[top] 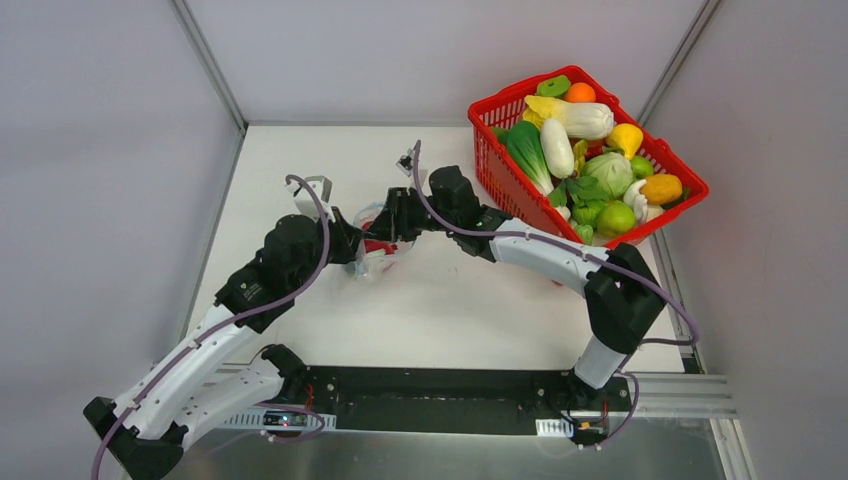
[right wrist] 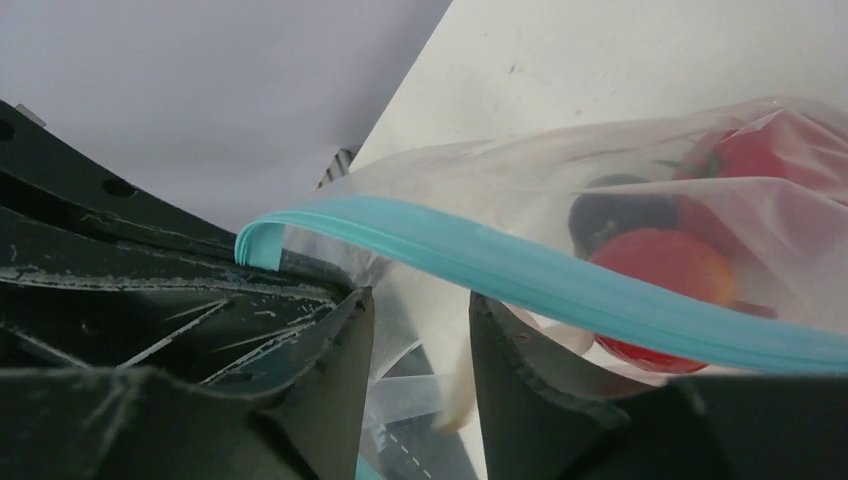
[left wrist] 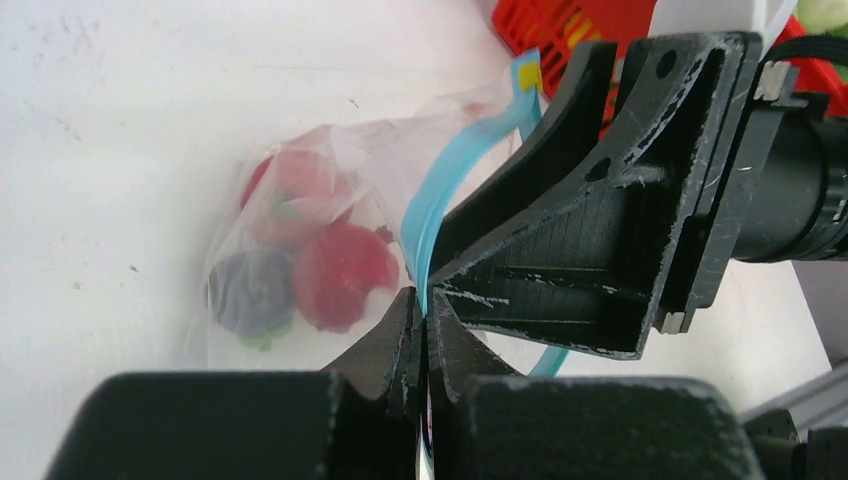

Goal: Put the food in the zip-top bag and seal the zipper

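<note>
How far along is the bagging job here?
Done: red food and a dark purple ball are inside the zip-top bag. In hand: the left hand is pinched on the zipper; the right hand sits open beside it, the bag between its fingers. Left: the seal; how much is closed is unclear.

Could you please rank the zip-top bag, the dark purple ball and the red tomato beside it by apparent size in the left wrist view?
1. zip-top bag, clearly largest.
2. red tomato.
3. dark purple ball, only slightly smaller; both are blurred behind the plastic, so their order is unsure.
</note>
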`<state>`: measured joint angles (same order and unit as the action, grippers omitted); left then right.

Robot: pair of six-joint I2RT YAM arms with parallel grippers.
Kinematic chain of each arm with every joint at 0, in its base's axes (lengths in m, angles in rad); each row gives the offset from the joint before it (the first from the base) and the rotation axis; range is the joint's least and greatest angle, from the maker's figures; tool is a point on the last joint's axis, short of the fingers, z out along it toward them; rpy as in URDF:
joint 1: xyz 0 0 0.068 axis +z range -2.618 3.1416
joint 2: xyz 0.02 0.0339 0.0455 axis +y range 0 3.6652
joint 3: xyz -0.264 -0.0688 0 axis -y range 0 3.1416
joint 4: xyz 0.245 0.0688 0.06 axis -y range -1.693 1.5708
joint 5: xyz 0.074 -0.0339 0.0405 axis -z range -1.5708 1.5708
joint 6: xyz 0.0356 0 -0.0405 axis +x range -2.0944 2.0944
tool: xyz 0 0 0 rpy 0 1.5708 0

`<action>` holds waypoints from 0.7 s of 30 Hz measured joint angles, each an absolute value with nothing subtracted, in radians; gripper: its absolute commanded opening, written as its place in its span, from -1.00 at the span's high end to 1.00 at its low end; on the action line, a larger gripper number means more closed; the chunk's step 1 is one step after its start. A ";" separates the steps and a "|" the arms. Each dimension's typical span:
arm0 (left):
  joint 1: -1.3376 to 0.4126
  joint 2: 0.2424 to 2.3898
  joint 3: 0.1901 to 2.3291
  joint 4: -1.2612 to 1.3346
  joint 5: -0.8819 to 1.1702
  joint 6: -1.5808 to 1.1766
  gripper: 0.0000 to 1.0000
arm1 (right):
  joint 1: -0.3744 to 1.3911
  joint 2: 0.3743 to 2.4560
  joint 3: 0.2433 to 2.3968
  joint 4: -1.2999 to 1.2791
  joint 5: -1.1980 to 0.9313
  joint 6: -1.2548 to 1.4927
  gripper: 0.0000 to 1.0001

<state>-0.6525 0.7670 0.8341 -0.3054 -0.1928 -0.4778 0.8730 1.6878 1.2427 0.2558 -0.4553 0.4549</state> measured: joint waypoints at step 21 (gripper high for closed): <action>-0.619 0.755 0.788 -0.368 -0.377 -0.522 1.00 | 0.834 1.529 1.256 0.265 -0.617 0.460 -0.14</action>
